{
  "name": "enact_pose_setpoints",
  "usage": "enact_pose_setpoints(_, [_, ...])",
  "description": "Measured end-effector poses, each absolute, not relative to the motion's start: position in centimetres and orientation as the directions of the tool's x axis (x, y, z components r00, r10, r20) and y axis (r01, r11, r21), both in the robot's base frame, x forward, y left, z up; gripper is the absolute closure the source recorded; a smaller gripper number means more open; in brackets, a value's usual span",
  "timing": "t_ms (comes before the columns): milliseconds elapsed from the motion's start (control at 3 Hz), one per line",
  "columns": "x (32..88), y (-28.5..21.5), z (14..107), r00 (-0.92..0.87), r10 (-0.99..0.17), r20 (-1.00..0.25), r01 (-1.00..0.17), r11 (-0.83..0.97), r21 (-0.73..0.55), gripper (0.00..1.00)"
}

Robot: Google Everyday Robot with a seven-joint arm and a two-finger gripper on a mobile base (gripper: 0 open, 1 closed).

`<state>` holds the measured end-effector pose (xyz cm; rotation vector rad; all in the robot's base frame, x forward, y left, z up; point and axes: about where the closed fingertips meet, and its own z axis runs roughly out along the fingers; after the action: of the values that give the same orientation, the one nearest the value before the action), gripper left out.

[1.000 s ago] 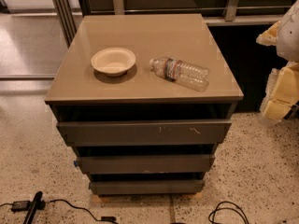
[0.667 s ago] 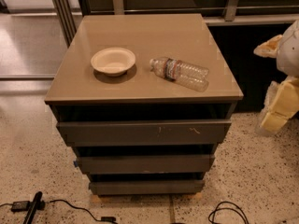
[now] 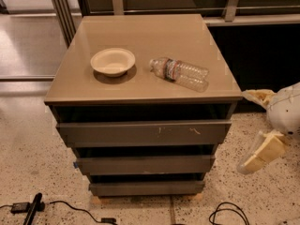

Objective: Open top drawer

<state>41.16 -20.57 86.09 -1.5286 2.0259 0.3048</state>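
The top drawer (image 3: 145, 133) is the widest grey-brown front of three, just under the cabinet top, with small pale scratches right of centre. It stands closed, flush with a dark gap above it. My gripper (image 3: 243, 131) is at the right edge of the camera view, beside the cabinet's right side at drawer height. Its two pale fingers (image 3: 262, 153) are spread apart, and it holds nothing. It is apart from the drawer front.
A white paper bowl (image 3: 113, 62) and a clear plastic bottle (image 3: 180, 73) lying on its side rest on the cabinet top (image 3: 145, 32). Two narrower drawers (image 3: 145, 164) sit below. Black cables (image 3: 225, 212) and a plug (image 3: 33, 207) lie on the speckled floor.
My gripper has moved down and a little left, from the level of the cabinet top to the level of the drawers. The drawer, the bowl and the bottle have not moved.
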Motion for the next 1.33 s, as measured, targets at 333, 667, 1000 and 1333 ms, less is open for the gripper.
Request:
enact_pose_setpoints(333, [40.2, -18.5, 81.1, -0.187, -0.763, -0.618, -0.93, 0.34, -0.138, 0.0])
enact_pose_setpoints(667, [40.2, -18.2, 80.9, -0.185, -0.761, -0.622, -0.932, 0.336, -0.134, 0.0])
enact_pose_setpoints(1000, [40.4, -16.5, 80.0, -0.167, -0.741, -0.651, -0.947, 0.304, -0.103, 0.0])
enact_pose_setpoints(1333, [41.1, -13.9, 77.8, -0.136, -0.705, -0.696, -0.962, 0.263, -0.079, 0.0])
